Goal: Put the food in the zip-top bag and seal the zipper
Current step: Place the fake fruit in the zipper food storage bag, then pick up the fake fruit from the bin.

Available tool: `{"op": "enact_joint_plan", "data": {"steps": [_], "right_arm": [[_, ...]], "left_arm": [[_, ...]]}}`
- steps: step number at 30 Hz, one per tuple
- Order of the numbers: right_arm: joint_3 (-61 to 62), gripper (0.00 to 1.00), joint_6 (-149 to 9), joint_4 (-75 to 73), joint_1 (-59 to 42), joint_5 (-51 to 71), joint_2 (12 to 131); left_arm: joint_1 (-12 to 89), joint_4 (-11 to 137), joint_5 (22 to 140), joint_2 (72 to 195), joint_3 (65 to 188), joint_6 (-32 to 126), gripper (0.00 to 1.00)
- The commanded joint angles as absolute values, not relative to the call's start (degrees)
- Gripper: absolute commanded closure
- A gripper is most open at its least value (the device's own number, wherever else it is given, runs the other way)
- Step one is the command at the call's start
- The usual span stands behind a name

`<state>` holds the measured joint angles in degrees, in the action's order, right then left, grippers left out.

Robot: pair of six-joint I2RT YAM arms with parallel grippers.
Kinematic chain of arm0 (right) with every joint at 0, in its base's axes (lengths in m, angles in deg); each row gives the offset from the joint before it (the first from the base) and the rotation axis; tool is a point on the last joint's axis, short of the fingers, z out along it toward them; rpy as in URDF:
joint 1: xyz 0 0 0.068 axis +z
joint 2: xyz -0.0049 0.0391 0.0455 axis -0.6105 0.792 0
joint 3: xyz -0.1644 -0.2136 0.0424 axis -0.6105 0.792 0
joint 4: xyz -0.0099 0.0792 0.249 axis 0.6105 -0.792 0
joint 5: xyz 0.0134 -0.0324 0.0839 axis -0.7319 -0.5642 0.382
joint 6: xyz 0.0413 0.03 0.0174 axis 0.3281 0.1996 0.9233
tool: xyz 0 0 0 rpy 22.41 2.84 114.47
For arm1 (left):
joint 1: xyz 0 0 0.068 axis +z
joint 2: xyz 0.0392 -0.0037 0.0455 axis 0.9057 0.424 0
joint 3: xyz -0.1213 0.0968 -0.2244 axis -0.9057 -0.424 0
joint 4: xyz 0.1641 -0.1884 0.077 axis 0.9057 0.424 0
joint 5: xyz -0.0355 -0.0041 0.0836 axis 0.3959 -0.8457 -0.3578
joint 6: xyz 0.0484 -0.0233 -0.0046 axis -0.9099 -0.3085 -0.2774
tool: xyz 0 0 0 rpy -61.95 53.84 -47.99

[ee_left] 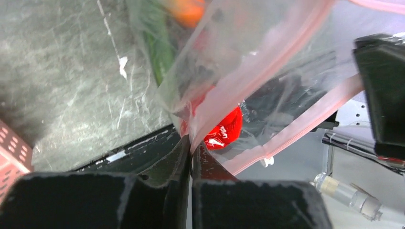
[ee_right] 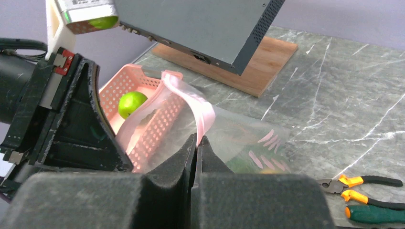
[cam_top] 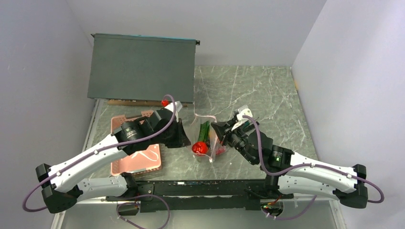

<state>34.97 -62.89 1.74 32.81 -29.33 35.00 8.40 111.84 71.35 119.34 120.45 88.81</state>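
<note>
The clear zip-top bag [cam_top: 206, 138] stands between my two grippers at mid-table, mouth up. Inside it I see long green pods [cam_top: 204, 130] and a red-orange fruit [cam_top: 199, 148]. My left gripper [cam_top: 187, 138] is shut on the bag's left edge; in the left wrist view its jaws [ee_left: 192, 143] pinch the pink zipper strip [ee_left: 248, 78]. My right gripper [cam_top: 219, 132] is shut on the bag's right edge, its jaws [ee_right: 196, 139] pinching the zipper [ee_right: 200, 107]. A green apple [ee_right: 132, 104] lies in the pink basket.
The pink slotted basket [cam_top: 136, 162] sits under my left arm. A dark metal box [cam_top: 142, 67] on a wooden board stands at the back left. Orange-and-black-handled pliers and a green-handled tool [ee_right: 367, 183] lie on the marble at the right wrist view's lower right.
</note>
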Motion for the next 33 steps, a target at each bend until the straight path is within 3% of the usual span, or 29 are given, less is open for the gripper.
{"op": "enact_joint_plan", "data": {"steps": [1,4,7,17,28,33], "right_arm": [[34.73,1.0,-62.25,6.03,33.08,-30.74,34.22],[34.19,1.0,-62.09,5.13,33.04,-31.11,34.94],[34.27,1.0,-62.14,5.55,33.01,-30.23,34.97],[33.75,1.0,-62.18,4.92,33.1,-30.58,36.22],[33.71,1.0,-62.11,5.15,33.03,-29.96,36.99],[33.54,1.0,-62.16,4.93,33.01,-30.05,37.37]], "left_arm": [[8.23,112.59,67.87,112.69,118.1,92.1,0.8],[8.17,113.24,65.5,108.33,116.81,92.43,0.52],[8.22,117.64,61.35,104.32,116.83,93.93,0.38],[8.16,135.24,44.92,94.94,108.73,107.24,0.29],[9.42,144.6,28.71,97.64,103.33,122.51,0.01],[24.66,129.63,35.27,98.11,99.26,102.72,0.0]]}}
